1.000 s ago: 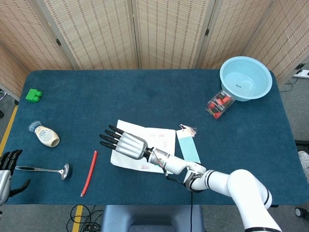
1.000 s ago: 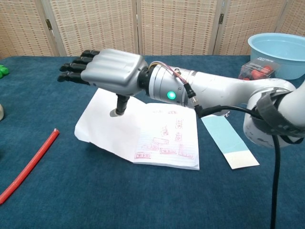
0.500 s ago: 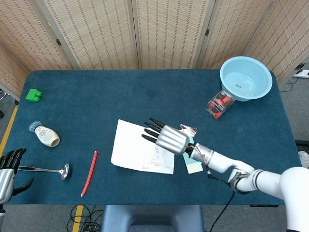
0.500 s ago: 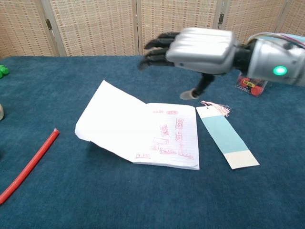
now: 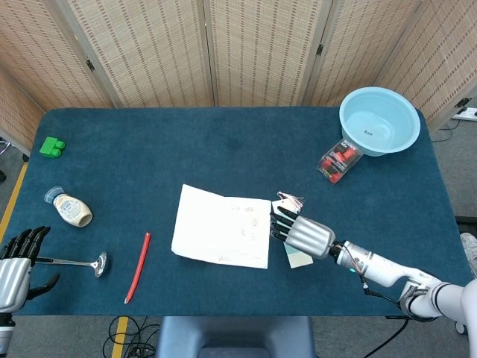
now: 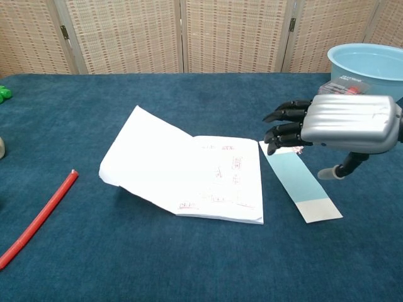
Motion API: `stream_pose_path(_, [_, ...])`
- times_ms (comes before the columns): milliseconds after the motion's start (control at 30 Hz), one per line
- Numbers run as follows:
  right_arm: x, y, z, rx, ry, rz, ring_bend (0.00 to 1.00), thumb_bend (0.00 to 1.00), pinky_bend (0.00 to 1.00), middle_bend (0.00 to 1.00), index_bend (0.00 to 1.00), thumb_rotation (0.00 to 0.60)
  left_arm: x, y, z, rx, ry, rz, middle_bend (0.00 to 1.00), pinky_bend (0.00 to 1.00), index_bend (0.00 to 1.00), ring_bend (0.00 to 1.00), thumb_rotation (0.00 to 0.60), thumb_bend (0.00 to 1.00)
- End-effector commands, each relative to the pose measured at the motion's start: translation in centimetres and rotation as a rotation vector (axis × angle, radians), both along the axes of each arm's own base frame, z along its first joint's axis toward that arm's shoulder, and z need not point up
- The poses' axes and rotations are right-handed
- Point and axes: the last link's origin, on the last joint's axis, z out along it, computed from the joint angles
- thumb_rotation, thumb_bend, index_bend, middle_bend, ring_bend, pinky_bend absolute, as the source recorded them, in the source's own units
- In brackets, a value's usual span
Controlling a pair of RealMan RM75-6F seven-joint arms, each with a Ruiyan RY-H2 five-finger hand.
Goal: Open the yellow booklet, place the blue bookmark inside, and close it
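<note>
Booklet lies open near the middle of the bench, toward the front edge, white pages up. Its left leaf is tilted off the surface along the outer edge; the right leaf lies flat and carries faint red markings.

Bookmark, light blue with a pale end and a tassel at its far end, lies flat on the bench just beside the booklet's right edge, outside the pages. In the head view most of it is covered by the right hand; only the pale end and the tassel show.

Right hand is over the bookmark, palm down, dark fingers extended and slightly apart toward the booklet, thumb hanging below. It grasps nothing; fingers released. Whether the thumb tip touches the bench cannot be told.

Left hand is at the front left corner, fingers apart and released, beside the handle of a metal ladle. Contact with the handle cannot be confirmed.

Other items: red straw left of the booklet; small bottle and green block toward the left edge; light blue basin at the back right corner with a clear packet of red items just in front of it.
</note>
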Motion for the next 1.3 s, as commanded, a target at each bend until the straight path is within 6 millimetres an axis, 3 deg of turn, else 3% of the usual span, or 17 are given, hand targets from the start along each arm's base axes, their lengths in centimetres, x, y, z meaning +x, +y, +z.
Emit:
stream_pose_path(33, [-0.9, 0.3, -0.2, 0.006, -0.001, -0.027, 0.07, 0.11, 0.13, 0.2, 0.26, 0.6, 0.0, -0.1, -0.1, -0.007, -0.001, 0.003, 0.12, 0.16, 0.09, 0.11, 0.6, 0.26])
stream_pose_path(167, [-1.5, 0.4, -0.9, 0.01, 0.012, -0.042, 0.07, 0.18, 0.13, 0.2, 0.26, 0.6, 0.1, 0.0, -0.2, -0.009, -0.004, 0.0, 0.12, 0.16, 0.09, 0.11, 0.6, 0.26])
stream_pose_path(300, [-1.7, 0.1, -1.6, 0.008, 0.01, -0.08, 0.07, 0.41, 0.12, 0.19, 0.26, 0.6, 0.1, 0.0, -0.1, -0.006, -0.003, -0.001, 0.12, 0.16, 0.09, 0.11, 0.6, 0.26])
stream_pose_path(400, [-1.6, -0.3, -2.2, 0.005, 0.01, -0.105, 0.05, 0.53, 0.1, 0.18, 0.26, 0.6, -0.1, -0.1, -0.1, -0.005, -0.004, 0.004, 0.12, 0.16, 0.09, 0.11, 0.6, 0.26])
stream_pose_path(633, [-1.1, -1.3, -3.3, -0.001, 0.006, -0.167, 0.02, 0.67, 0.06, 0.15, 0.26, 0.6, -0.4, -0.3, -0.1, -0.004, -0.009, 0.012, 0.12, 0.16, 0.09, 0.11, 0.6, 0.26])
stream_pose_path(900, [-1.1, -2.0, -4.1, -0.017, 0.005, -0.216, 0.0, 0.73, 0.02, 0.13, 0.27, 0.6, -0.7, -0.3, -0.2, -0.006, -0.009, 0.018, 0.12, 0.16, 0.09, 0.11, 0.6, 0.26])
stream_pose_path(1300, [-1.1, -2.5, -5.4, -0.025, 0.012, -0.247, 0.0, 0.73, 0.01, 0.12, 0.28, 0.6, -1.1, -0.4, -0.3, -0.007, -0.009, 0.025, 0.12, 0.16, 0.09, 0.11, 0.6, 0.26])
